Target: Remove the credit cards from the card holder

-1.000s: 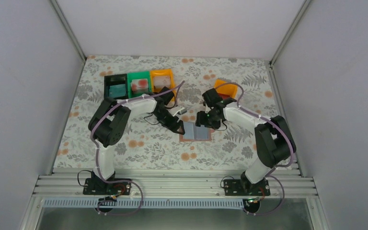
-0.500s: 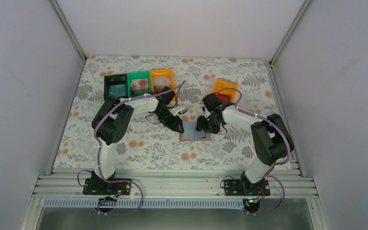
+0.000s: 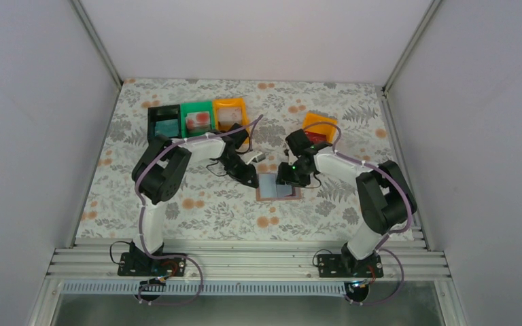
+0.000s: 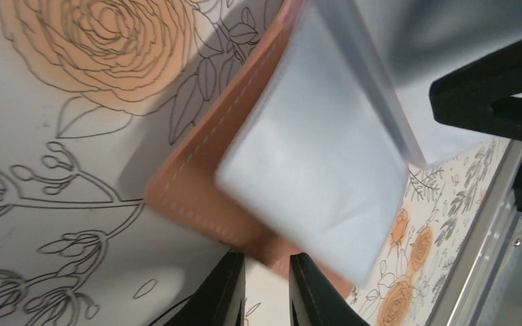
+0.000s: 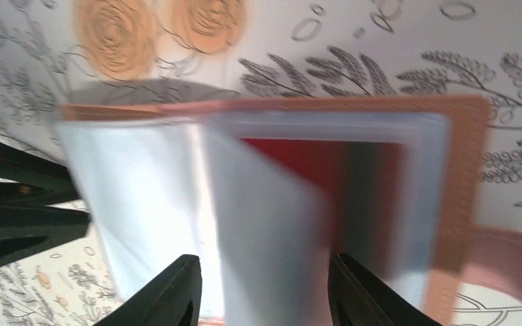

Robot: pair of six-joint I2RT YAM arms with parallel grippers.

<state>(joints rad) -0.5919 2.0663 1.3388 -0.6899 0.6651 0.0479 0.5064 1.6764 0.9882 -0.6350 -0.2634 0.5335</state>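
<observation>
Floral bench (image 3: 197,210) holds the open card holder (image 3: 276,186) at centre, red credit card (image 5: 292,155) showing inside; our right jaws gape wide over it, our left jaws narrow at its edge, grip unclear.

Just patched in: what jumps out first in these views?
The open card holder lies mid-table with both grippers at it: the left gripper at its left edge, the right gripper over its pale sleeves. In the right wrist view a dark red credit card shows beneath a raised sleeve.
</observation>
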